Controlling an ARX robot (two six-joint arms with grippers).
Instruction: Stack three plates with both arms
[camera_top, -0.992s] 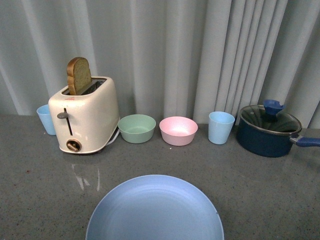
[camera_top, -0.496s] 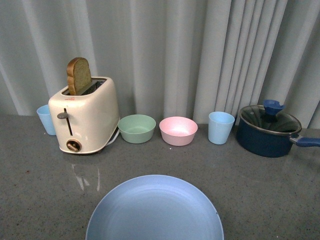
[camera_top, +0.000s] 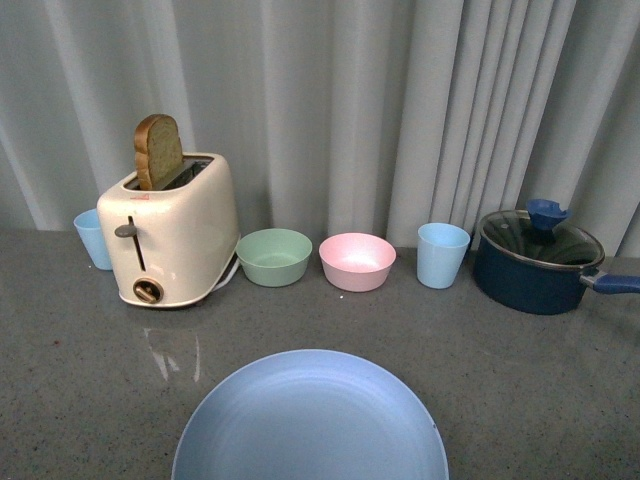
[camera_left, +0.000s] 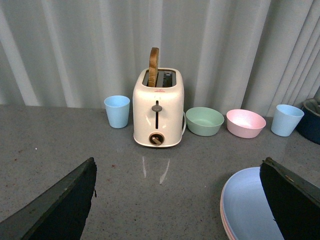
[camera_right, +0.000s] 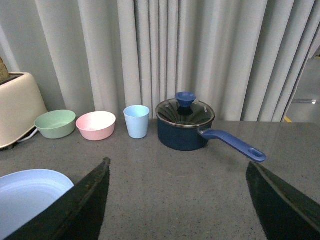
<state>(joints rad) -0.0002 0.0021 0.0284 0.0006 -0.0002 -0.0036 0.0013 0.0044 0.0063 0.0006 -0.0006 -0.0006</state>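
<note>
The light blue plate (camera_top: 310, 420) lies at the near middle of the grey counter and tops a stack. In the left wrist view the blue plate (camera_left: 247, 205) shows a thin pink rim (camera_left: 223, 222) of another plate under it. A beige plate is not visible. The blue plate also shows in the right wrist view (camera_right: 27, 197). My left gripper (camera_left: 177, 200) is open and empty, beside the stack. My right gripper (camera_right: 177, 200) is open and empty over bare counter on the other side. Neither gripper shows in the front view.
Along the curtain stand a light blue cup (camera_top: 93, 238), a cream toaster (camera_top: 170, 235) with a slice of bread (camera_top: 158, 152), a green bowl (camera_top: 274, 257), a pink bowl (camera_top: 357, 261), another blue cup (camera_top: 442, 255) and a dark blue lidded pot (camera_top: 537, 262) with a handle (camera_right: 232, 144).
</note>
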